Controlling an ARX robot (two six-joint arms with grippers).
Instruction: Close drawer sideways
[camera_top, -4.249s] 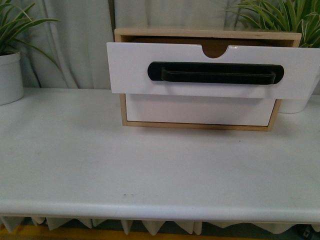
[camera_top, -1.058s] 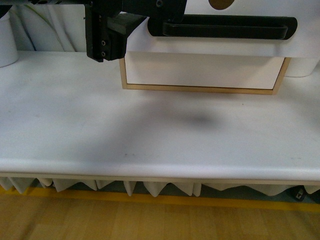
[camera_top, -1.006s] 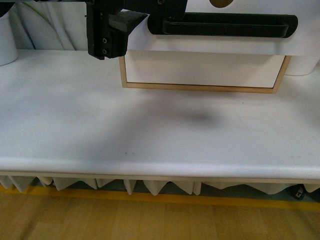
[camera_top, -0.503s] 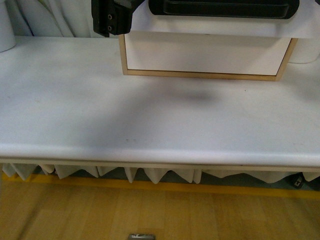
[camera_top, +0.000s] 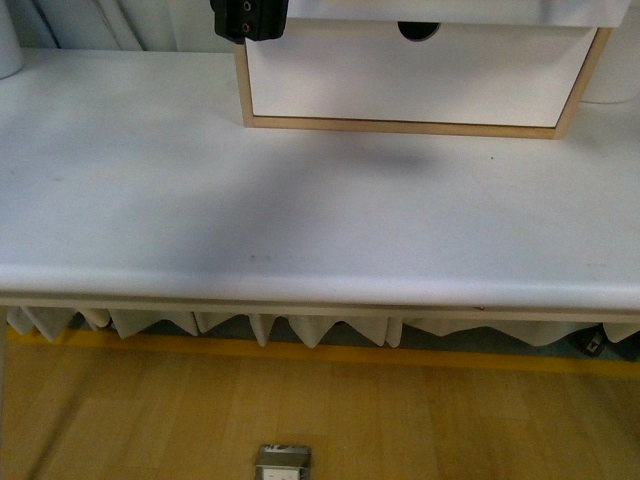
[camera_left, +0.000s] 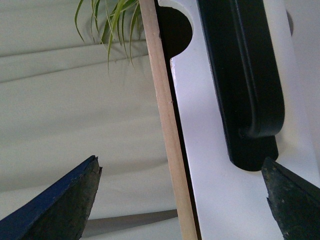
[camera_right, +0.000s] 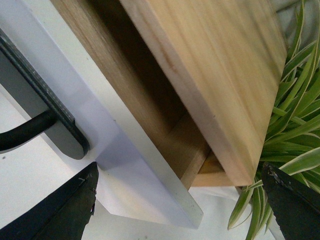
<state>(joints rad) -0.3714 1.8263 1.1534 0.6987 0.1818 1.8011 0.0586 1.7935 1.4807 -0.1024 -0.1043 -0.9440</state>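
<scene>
since 4 seconds ago the left gripper (camera_left: 180, 161) has come in at the 11 o'clock end of the white-fronted drawer with a long black oval bar handle (camera_left: 210, 150); the front view has tipped down, so that drawer is now only a strip at 12 o'clock, above the plain white notched lower drawer (camera_top: 400, 80); judged, the approach is done and the push is not; the right wrist view shows the front standing out from the light wood cabinet frame (camera_right: 215, 60), hollow exposed; both the left and the right gripper (camera_right: 180, 166) have fingers wide apart, holding nothing; the front is smooth, with a semicircular notch.
</scene>
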